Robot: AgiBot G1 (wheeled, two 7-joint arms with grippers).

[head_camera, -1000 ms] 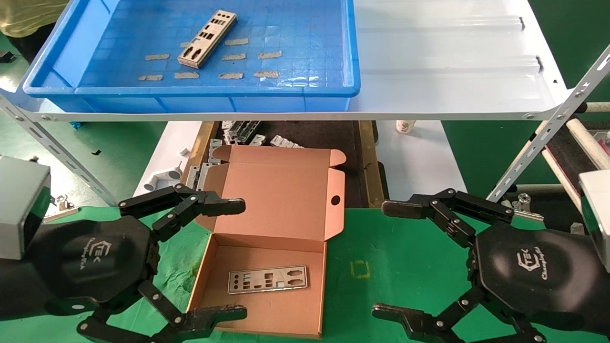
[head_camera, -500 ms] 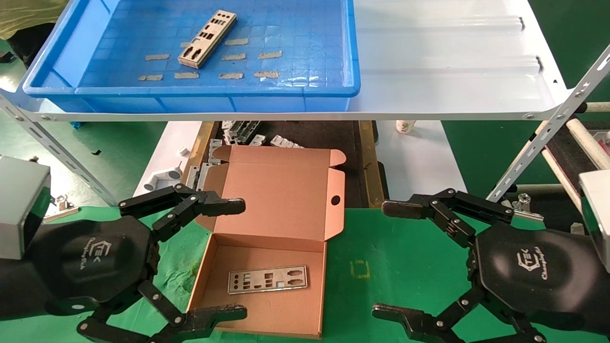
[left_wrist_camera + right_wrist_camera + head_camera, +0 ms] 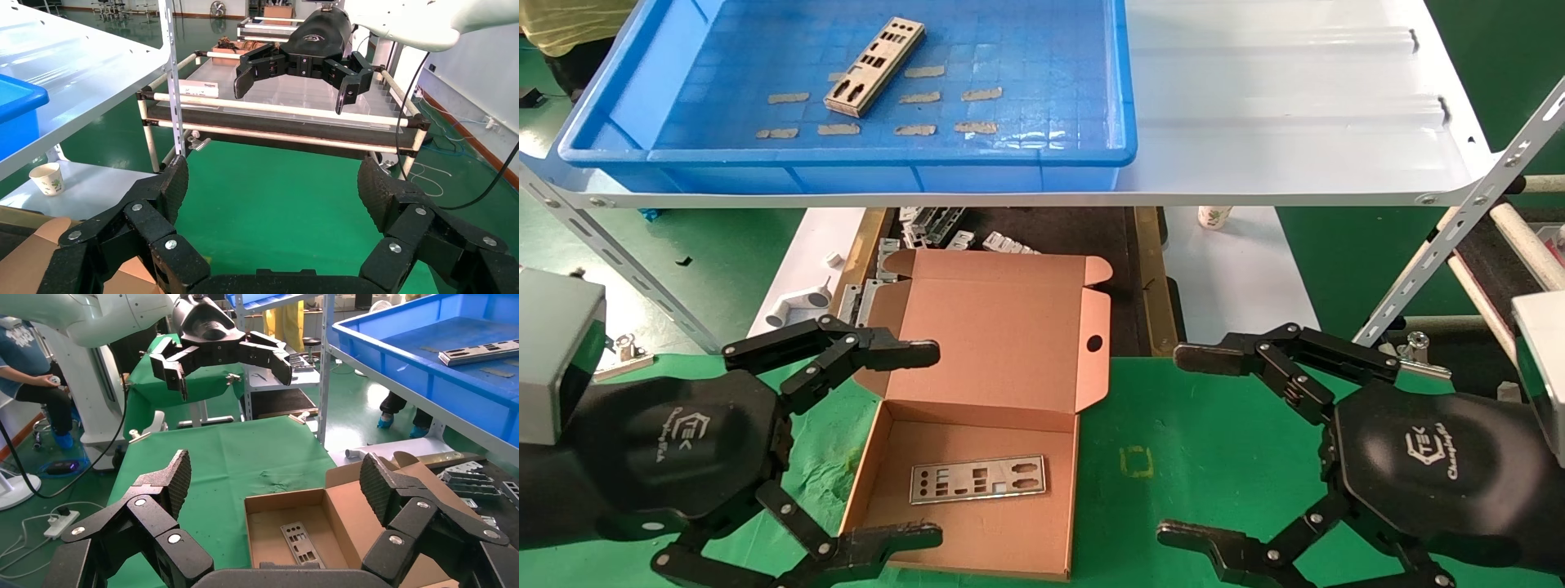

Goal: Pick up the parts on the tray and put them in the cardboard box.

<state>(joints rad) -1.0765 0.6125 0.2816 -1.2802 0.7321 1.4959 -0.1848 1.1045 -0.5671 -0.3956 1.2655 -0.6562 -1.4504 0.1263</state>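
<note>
One silvery punched part [image 3: 875,66] lies slanted in the blue tray [image 3: 1107,98] on the white shelf; the right wrist view shows that part [image 3: 480,352] too. A second part [image 3: 978,478] lies flat in the open cardboard box [image 3: 1009,343] on the green mat, also visible as a part [image 3: 298,541] in the box [image 3: 361,514] from the right wrist. My left gripper [image 3: 911,445] hovers open at the box's left side, empty. My right gripper [image 3: 1201,445] hangs open over the mat to the box's right, empty.
Tan tape strips [image 3: 915,129] dot the tray floor. Grey metal brackets [image 3: 928,224] lie below the white shelf [image 3: 1295,106] behind the box. A paper cup [image 3: 1214,216] stands on the lower white surface. Slanted shelf struts [image 3: 1451,237] run at both sides.
</note>
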